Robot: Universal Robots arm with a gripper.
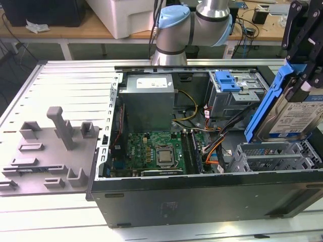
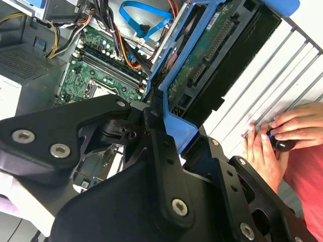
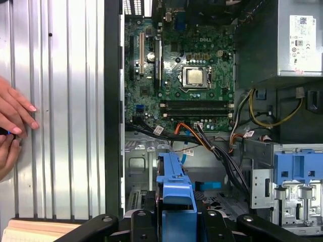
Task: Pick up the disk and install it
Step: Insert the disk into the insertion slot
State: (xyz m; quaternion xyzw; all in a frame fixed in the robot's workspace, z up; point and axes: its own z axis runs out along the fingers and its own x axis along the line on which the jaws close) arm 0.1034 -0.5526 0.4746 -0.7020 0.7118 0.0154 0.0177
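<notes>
Blue plastic rail framed the disk [image 1: 298,118], which hung tilted over the open computer case [image 1: 202,196], above the case's near corner at the exterior view's right. Its lower edge was just over the grey drive bay [image 1: 272,156]; whether the 2 touched could not be told. The gripper [image 1: 303,75] was clamped on the disk's upper end. In the second wrist view its black fingers [image 2: 161,146] pressed against the rail, and the drive's green circuit board faced the camera. In the first wrist view the rail's end stood between the 2 finger links (the drive's body was hidden there).

Inside the case, the green motherboard [image 3: 186,75] lay on the floor and the grey power supply [image 1: 149,101] sat against the far wall. A blue-handled drive cage [image 1: 229,88] sat at the far corner on the disk's side. A person's hands [image 2: 275,141] were at the ribbed metal table [image 1: 65,75], just outside the case wall. A grey fixture plate [image 1: 50,151] with upright blocks lay on the table towards the exterior view's left.
</notes>
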